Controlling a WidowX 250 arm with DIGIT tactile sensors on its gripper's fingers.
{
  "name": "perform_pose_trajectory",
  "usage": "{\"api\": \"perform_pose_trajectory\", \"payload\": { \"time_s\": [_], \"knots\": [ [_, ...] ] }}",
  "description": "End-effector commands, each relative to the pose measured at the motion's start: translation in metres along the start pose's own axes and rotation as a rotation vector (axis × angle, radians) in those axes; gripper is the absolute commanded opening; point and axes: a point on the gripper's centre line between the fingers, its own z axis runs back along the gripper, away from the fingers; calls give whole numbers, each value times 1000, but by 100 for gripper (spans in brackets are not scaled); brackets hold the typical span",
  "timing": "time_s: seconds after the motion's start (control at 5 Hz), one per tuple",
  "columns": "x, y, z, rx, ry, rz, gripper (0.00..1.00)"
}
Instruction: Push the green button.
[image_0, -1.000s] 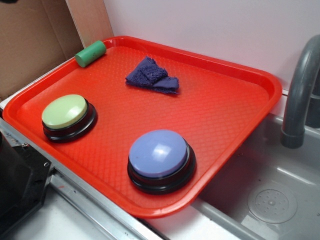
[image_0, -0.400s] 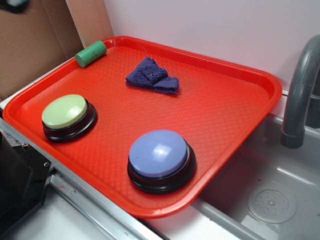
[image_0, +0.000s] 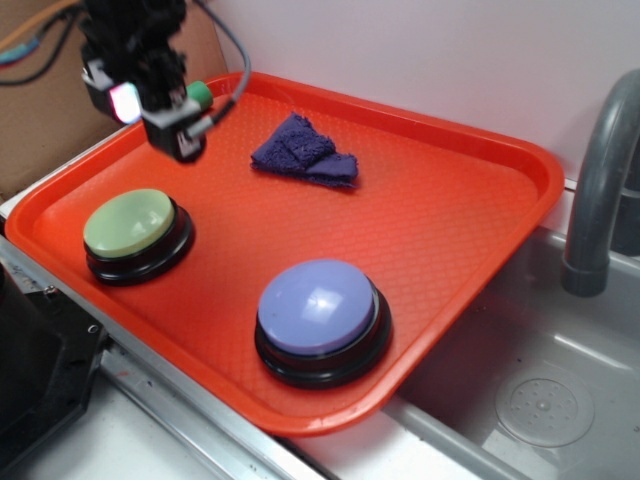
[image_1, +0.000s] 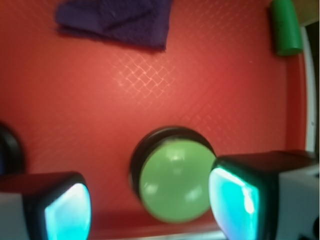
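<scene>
The green button (image_0: 128, 222), a pale-green dome on a black round base, sits at the left of the red tray (image_0: 450, 210). My gripper (image_0: 160, 120) hangs above the tray's back-left part, higher than the button and a little behind it, not touching it. In the wrist view the green button (image_1: 175, 182) shows far below between my two glowing fingers, nearer the right one. My gripper (image_1: 150, 205) is open and holds nothing.
A blue-purple domed button (image_0: 318, 308) stands at the tray's front. A dark-blue cloth (image_0: 303, 150) lies at the back middle. A small green cylinder (image_0: 200, 95) lies in the back-left corner, partly hidden by my gripper. A grey faucet (image_0: 600, 180) and sink (image_0: 540, 380) are on the right.
My arm has come into the exterior view from the upper left and now hangs over the tray's back-left part, covering most of the green cylinder. Nothing on the tray has moved.
</scene>
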Motion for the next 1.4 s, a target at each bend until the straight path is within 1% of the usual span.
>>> {"api": "perform_pose_trajectory", "payload": {
  "time_s": [0.0,0.2,0.4,0.6,0.8,1.0,1.2],
  "knots": [
    [-17,24,-17,-20,-113,-54,100],
    [-11,30,-29,2,-84,-99,100],
    [-1,29,-48,-15,-40,-95,100],
    [-4,24,-55,-18,-15,-81,100],
    [4,50,-7,-2,-56,-6,100],
    [0,54,38,-10,-53,-15,100],
    [-4,54,54,-29,-68,-38,100]
  ]
}}
